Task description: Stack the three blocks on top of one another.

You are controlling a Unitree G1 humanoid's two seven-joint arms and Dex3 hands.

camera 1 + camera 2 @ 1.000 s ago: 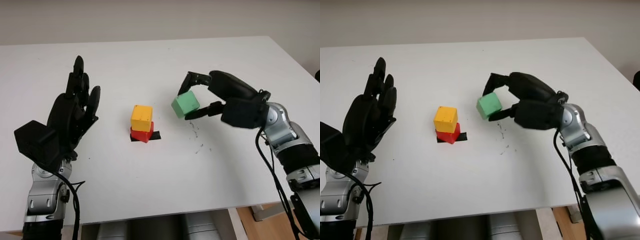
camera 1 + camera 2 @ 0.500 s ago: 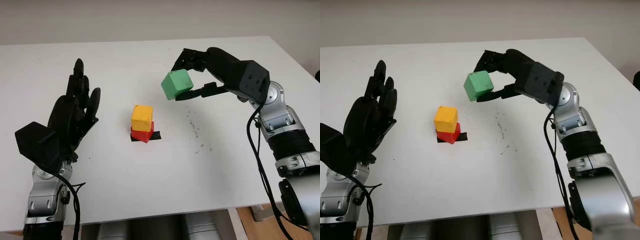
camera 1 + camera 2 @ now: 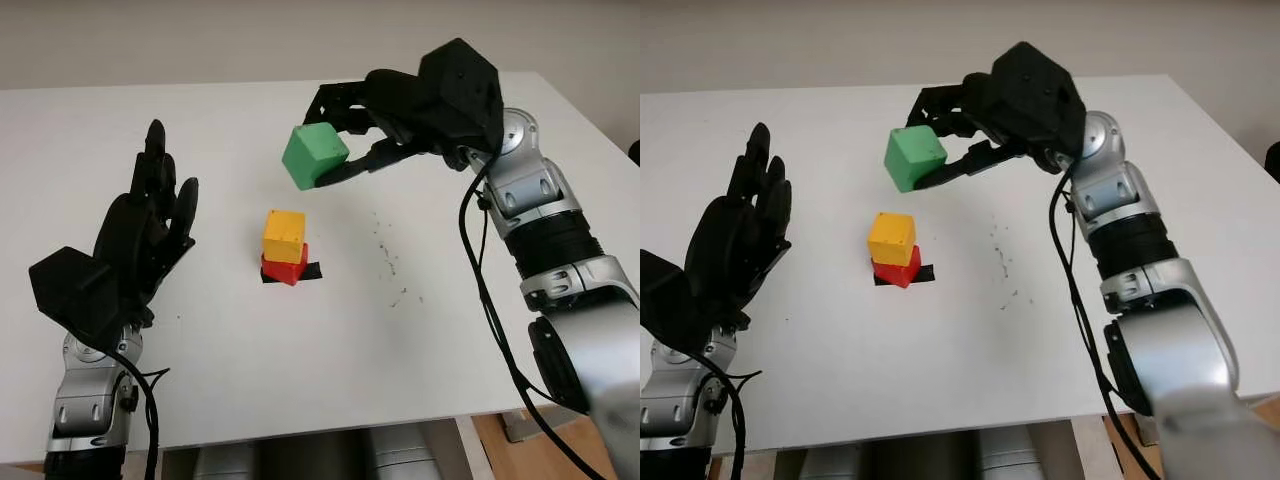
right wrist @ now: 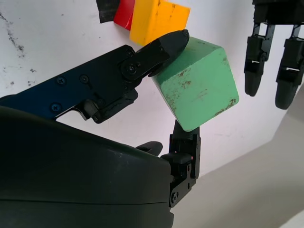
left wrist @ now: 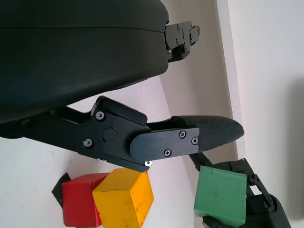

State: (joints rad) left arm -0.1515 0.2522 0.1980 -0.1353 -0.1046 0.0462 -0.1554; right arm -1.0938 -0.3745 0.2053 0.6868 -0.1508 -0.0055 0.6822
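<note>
The right hand (image 3: 345, 140) is up over the worktop (image 3: 300, 330), fingers (image 4: 161, 47) closed on the green block (image 3: 314, 155). It's pinched betw. one finger on its upper face and another under it, tilted, clear of the surface. The green block hangs above and a bit behind the other two, slightly to the robot's right of them, not touching.

The yellow block (image 3: 283, 236) sits on top of the red block (image 3: 287, 268) near the worktop's middle; the yellow one is turned a little vs. the red, so a red corner sticks out at the front. A strip of black tape (image 3: 312, 271) shows under the red block.

The left hand (image 3: 140, 240) is raised to the robot's left of the stack, well apart from it, open and holding nothing. Dark scuff marks (image 3: 390, 262) dot the worktop to the right of the stack.
</note>
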